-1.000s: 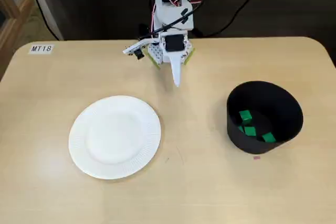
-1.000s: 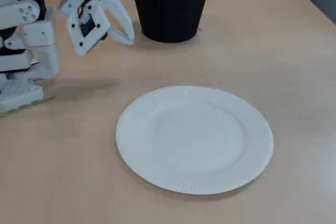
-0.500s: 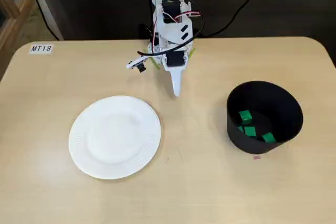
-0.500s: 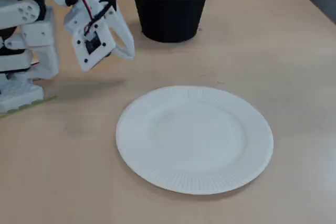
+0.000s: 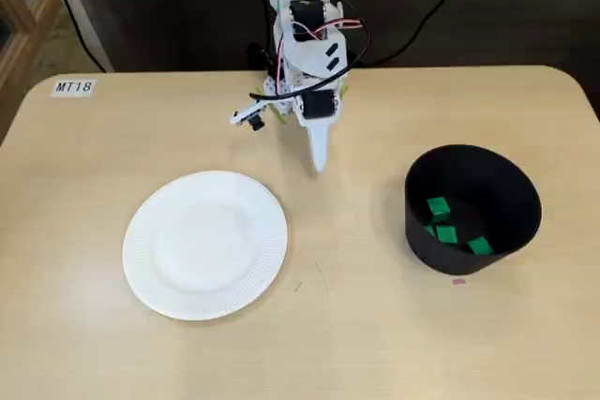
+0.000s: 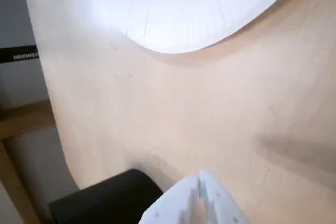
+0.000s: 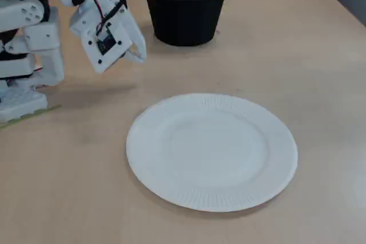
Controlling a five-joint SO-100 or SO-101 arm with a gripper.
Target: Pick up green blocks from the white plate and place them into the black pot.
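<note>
Pale wood tabletop (image 5: 375, 344) with rounded corners fills both fixed views. A small white label (image 5: 73, 87) reading MT18 sits at its far left corner in a fixed view. The white robot arm (image 5: 305, 44) stands at the middle of the far edge. Its gripper (image 5: 317, 161) hangs above bare wood between the round white paper plate (image 5: 204, 244) and the round black pot (image 5: 473, 175), touching neither. The two fingers (image 6: 212, 195) are pressed together, and the wrist view shows only a thin seam between them. The plate lies toward the near left part of the surface, and the pot stands close to the right edge. Four small green blocks (image 5: 446, 233) lie close together on the floor of the pot.
</note>
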